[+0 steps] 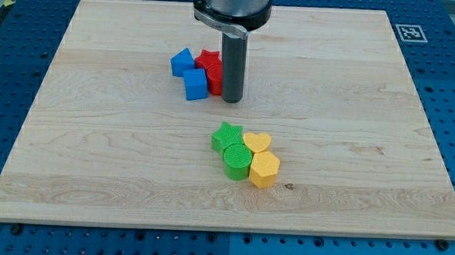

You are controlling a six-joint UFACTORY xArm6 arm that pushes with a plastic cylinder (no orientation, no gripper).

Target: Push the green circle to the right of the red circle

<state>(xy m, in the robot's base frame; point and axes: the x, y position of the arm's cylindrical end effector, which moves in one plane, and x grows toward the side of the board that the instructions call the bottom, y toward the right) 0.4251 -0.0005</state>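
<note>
The green circle [237, 161] sits low in the middle of the board, touching a green star [227, 137] above it, a yellow heart [257, 141] and a yellow hexagon [264, 169] on its right. Two red blocks [209, 69] lie near the view's top centre; their shapes are partly hidden by the rod, so I cannot tell which is the red circle. My tip [231, 101] rests on the board just right of the red blocks and well above the green circle.
Two blue blocks, one [183, 62] at the left of the red ones and a blue cube [195, 85] below it. The wooden board [95, 152] ends on a blue perforated table. A marker tag [408, 32] sits at the top right corner.
</note>
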